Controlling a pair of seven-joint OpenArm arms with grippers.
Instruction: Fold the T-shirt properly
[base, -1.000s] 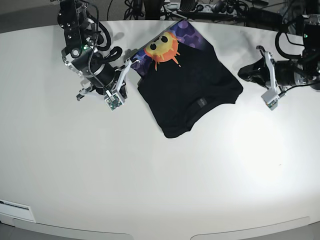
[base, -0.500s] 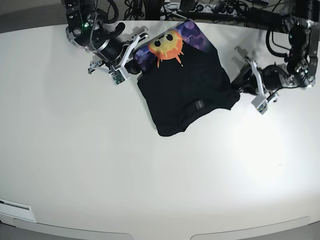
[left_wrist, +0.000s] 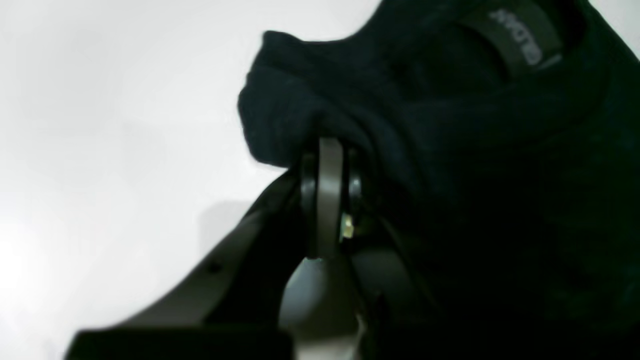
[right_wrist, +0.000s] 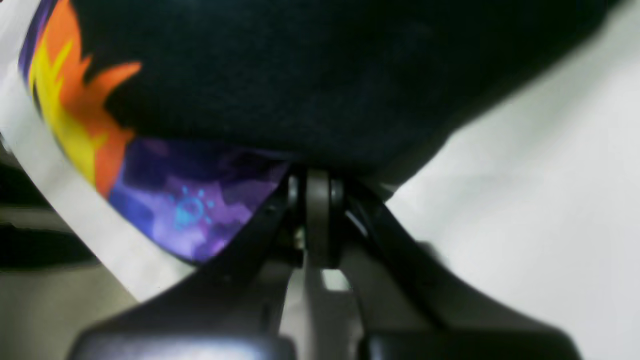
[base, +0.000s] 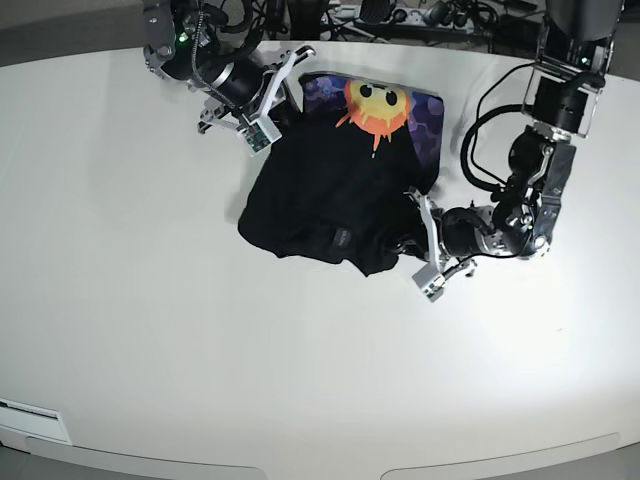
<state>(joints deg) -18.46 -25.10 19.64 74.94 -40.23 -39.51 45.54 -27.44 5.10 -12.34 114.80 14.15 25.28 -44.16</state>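
Note:
The black T-shirt (base: 330, 190) lies bunched on the white table (base: 200, 350), with its orange sun face (base: 378, 103) on purple print at the far edge. My right gripper (base: 285, 95) is shut on the shirt's far left edge; the right wrist view shows its tips (right_wrist: 317, 177) pinching black cloth beside the purple print (right_wrist: 200, 210). My left gripper (base: 418, 250) is shut on the shirt's near right edge; the left wrist view shows its tips (left_wrist: 327, 150) clamped on a black fold, with the neck label (left_wrist: 520, 35) beyond.
Cables and equipment (base: 400, 15) line the table's back edge. The left arm's cable (base: 480, 130) loops over the table to the right of the shirt. Bare white table stretches from the shirt to the front edge.
Both grippers have stayed closed on the shirt. The left gripper moved left and toward the front, dragging the right side inward. The right gripper moved right along the back. The shirt is more bunched.

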